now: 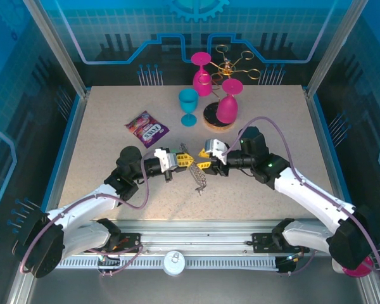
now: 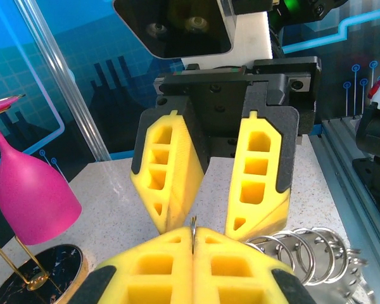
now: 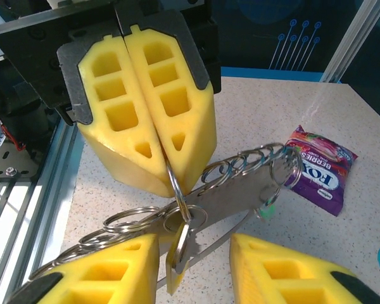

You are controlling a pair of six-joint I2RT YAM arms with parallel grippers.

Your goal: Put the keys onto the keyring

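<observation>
Left of centre in the top view, the yellow-padded left gripper (image 1: 187, 159) is clamped tight on the thin dark metal keyring (image 1: 199, 178). The keyring, fringed with small silver rings, dangles just below and right of its fingertips. Facing it from the right, the yellow-padded right gripper (image 1: 204, 159) has its jaws parted, and a small flat metal piece hangs in the gap between them.

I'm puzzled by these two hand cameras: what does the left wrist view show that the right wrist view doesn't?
Left wrist view: a pink goblet and a gold wire stand. Right wrist view: a purple candy packet. Both: the keyring, pinched by the shut left gripper, facing the open right gripper.
</observation>
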